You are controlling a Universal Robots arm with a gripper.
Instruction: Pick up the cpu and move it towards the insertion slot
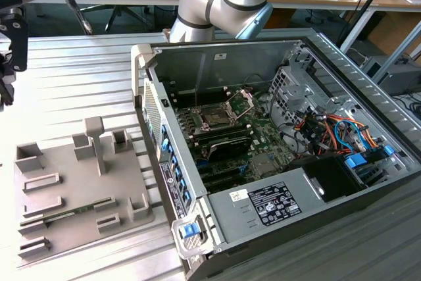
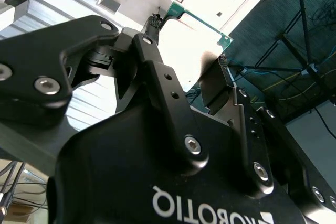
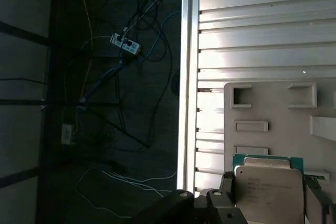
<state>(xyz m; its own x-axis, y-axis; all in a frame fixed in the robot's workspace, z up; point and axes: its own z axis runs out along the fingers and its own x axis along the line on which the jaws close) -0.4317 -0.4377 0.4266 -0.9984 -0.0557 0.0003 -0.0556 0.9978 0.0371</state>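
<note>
The black metal hand was shut tight on the small flat square cpu with a silvery top and a thin green rim, pinching it by two facing edges. The cpu looked lifted clear of the flat grey plastic tray with little raised blocks, close by it and not touching it. I think the cpu was light and stiff but easy to hurt. Its smooth metal top could slip, and its underside should not be pressed or scraped. So the bare side edges looked like the right place to hold it, with a gentle squeeze and kept level. The square insertion slot with a dark middle and shiny silver frame sat well apart from the tray, toward the exterior view's right of it, inside the open grey metal computer case. Its frame looked lifted open. I counted one cpu, one hand, one tray, one insertion slot, one case, and one long thin green memory stick lying in the tray.
</note>
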